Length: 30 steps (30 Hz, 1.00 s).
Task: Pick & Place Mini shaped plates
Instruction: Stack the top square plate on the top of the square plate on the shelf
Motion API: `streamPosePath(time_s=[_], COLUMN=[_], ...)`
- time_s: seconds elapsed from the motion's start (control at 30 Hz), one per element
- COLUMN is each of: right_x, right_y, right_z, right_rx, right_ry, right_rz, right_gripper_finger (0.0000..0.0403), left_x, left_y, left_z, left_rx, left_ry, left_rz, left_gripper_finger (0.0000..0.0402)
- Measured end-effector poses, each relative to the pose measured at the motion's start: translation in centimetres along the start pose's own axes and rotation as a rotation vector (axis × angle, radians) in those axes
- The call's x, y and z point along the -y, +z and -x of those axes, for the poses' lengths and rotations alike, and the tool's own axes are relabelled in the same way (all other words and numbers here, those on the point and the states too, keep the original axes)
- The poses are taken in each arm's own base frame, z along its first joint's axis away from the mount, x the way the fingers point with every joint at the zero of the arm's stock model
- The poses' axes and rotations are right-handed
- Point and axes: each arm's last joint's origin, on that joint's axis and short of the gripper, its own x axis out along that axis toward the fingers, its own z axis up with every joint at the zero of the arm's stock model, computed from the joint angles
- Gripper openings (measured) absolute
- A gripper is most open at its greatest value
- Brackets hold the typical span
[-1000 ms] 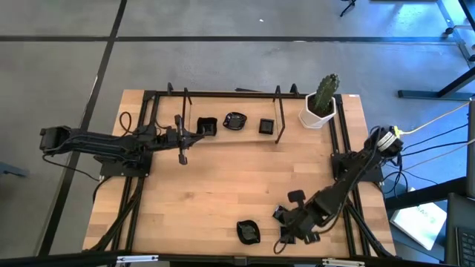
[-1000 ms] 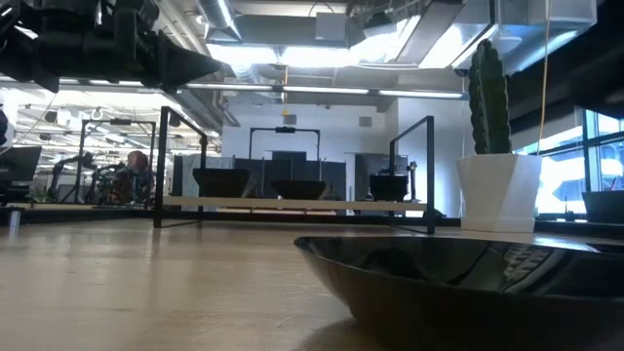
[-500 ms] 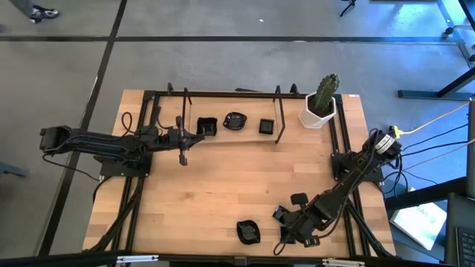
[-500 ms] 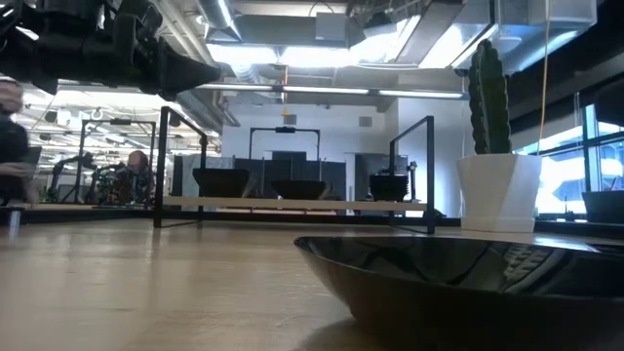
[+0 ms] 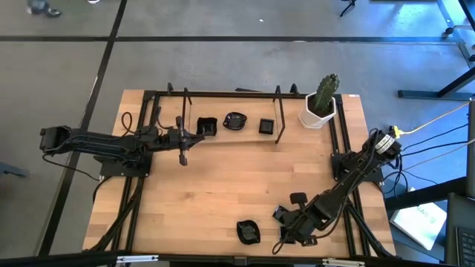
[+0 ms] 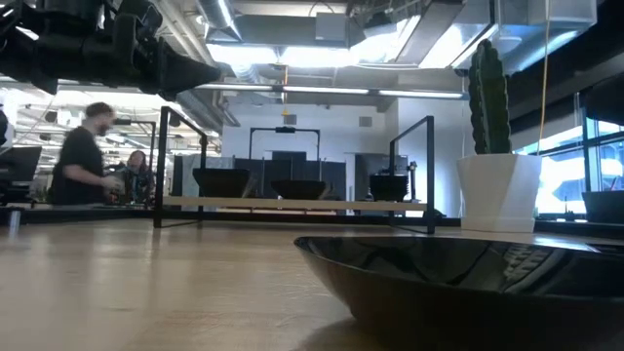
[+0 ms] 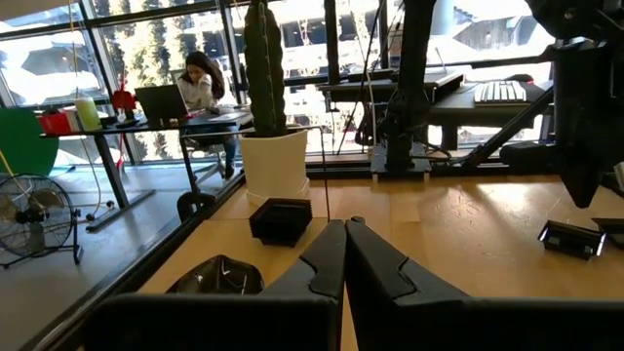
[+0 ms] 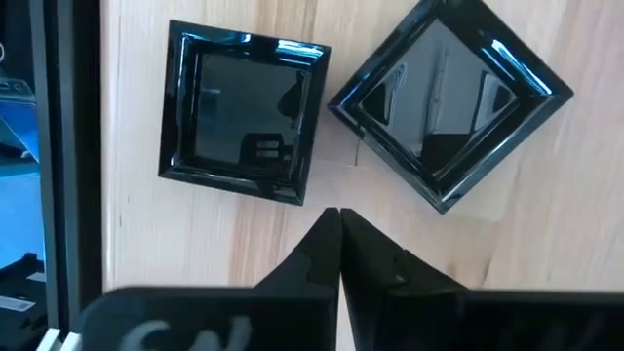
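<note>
at the near edge of the table [image 5: 200,200] sat one small black dish [image 5: 247,231], shiny and rounded, with the ceiling lights shining in it. right beside it the right gripper [image 5: 291,236] hung low with its fingers pressed together, holding nothing. under it lay two square black plates [image 8: 244,112], glossy with raised rims, just beside each other, one turned like a diamond. the table was pale wood with a black frame. near the far edge three more black plates [image 5: 234,121] sat in a row between two black bars. the left gripper [image 5: 182,157] waited close by them, fingers shut and empty. a white pot with a green cactus [image 5: 321,104] stood at the far right corner. beyond were desks, big windows, and a person [image 6: 86,156] walking.
</note>
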Motion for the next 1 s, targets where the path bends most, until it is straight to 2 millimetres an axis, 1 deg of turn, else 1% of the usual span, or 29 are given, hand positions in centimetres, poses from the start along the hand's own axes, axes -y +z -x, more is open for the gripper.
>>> streamPosePath(time_s=[0.2, 0.4, 0.47, 0.57, 0.63, 0.7, 0.8, 0.9, 1.0], right_x=[0.0, 0.2, 0.2, 0.5, 0.7, 0.8, 0.8, 0.9, 0.7], right_y=[0.0, 0.1, 0.1, 0.4, 0.5, 0.6, 0.8, 1.0, 1.3], right_z=[0.0, 0.0, 0.0, 0.0, 0.0, 0.0, 0.0, 0.0, 0.1], right_rx=[0.0, 0.037, 0.041, 0.032, 0.032, 0.039, 0.078, 0.138, 0.173], right_ry=[0.0, -0.052, -0.06, -0.056, -0.054, -0.061, -0.094, -0.136, -0.12], right_rz=[0.004, 0.073, 0.11, 0.193, 0.213, 0.179, 0.05, -0.07, -0.094], right_gripper_finger=[0.0007, 0.0007, 0.0007, 0.0007, 0.0007, 0.0007, 0.0007, 0.0007, 0.0007], left_x=[0.0, 0.0, 0.1, 0.1, 0.1, 0.0, -0.1, -0.1, 0.0], left_y=[0.0, 0.0, 0.5, 1.5, 2.6, 3.8, 5.0, 4.9, 3.9], left_z=[0.0, 0.0, 0.0, 0.1, 0.0, -0.1, -0.2, -0.3, -0.6], left_rx=[0.0, -0.001, 0.052, 0.161, 0.228, 0.294, 0.335, 0.32, 0.206], left_ry=[0.0, -0.008, -0.028, -0.059, -0.064, -0.053, -0.053, -0.07, -0.093], left_rz=[0.0, -0.002, -0.026, -0.151, -0.217, -0.226, -0.161, -0.071, -0.002], left_gripper_finger=[0.0007, 0.0005, 0.0003, 0.0002, 0.0003, 0.0004, 0.0005, 0.0005, 0.0006])
